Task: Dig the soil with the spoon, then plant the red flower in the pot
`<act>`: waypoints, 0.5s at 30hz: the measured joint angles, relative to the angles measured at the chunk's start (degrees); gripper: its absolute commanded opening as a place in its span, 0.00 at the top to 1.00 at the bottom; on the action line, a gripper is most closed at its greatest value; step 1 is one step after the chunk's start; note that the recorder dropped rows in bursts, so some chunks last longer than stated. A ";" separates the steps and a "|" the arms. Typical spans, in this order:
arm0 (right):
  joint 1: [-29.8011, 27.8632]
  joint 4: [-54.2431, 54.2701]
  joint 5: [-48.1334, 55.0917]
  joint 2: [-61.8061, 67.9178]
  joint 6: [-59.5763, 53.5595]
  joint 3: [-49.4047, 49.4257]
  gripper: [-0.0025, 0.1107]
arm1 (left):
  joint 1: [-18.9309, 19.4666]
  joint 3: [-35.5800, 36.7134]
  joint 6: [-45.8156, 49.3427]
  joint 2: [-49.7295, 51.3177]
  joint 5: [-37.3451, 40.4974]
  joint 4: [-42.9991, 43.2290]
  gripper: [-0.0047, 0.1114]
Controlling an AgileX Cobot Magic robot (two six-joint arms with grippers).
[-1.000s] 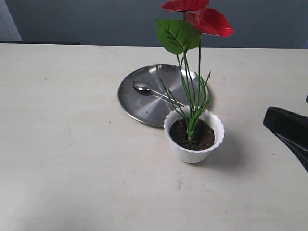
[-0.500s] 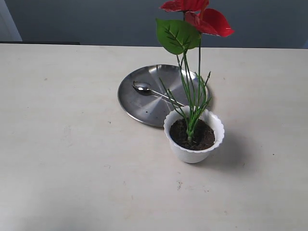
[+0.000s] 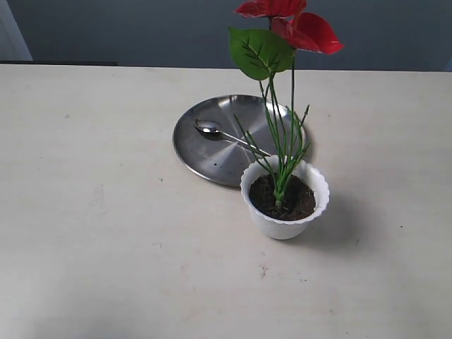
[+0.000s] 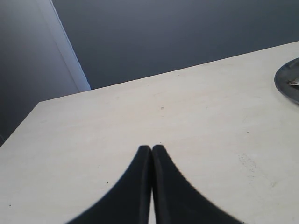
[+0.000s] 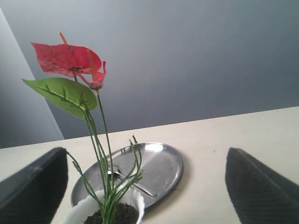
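The red flower (image 3: 302, 28) stands upright in the white scalloped pot (image 3: 285, 220), its stems rooted in the dark soil (image 3: 296, 201). Behind the pot the silver spoon (image 3: 224, 135) lies on the steel plate (image 3: 205, 159). The right wrist view shows the same flower (image 5: 67, 58), pot (image 5: 84, 211), soil (image 5: 126, 215), spoon (image 5: 135, 184) and plate (image 5: 163, 163), and my right gripper (image 5: 145, 179) is open, back from the pot, holding nothing. My left gripper (image 4: 152, 148) is shut on nothing over bare table, with the plate (image 4: 287, 81) far off. Neither gripper appears in the exterior view.
The pale table (image 3: 106, 212) stretches around the pot and plate, with a dark grey wall (image 3: 141, 28) behind its far edge. A light vertical strip (image 4: 65, 46) marks a wall corner past the table's far end.
The right gripper, at the exterior view's right edge two seconds ago, has withdrawn out of that view. Flower, pot, spoon and plate have not moved.
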 measured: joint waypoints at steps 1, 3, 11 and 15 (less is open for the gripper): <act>0.00 -0.11 -1.01 0.00 -0.59 0.94 0.22 | 0.00 0.00 0.00 0.00 0.00 0.00 0.96; 0.00 -0.22 -1.90 0.00 -1.28 2.69 0.22 | 0.00 0.00 0.00 0.00 0.00 0.00 0.96; -0.03 -3.80 -1.31 0.00 -1.75 2.90 0.22 | 0.00 0.00 0.00 0.00 0.00 0.00 0.96; -0.03 -3.90 -1.31 0.00 -1.75 2.90 0.22 | 0.00 0.00 0.00 0.00 0.00 0.00 0.96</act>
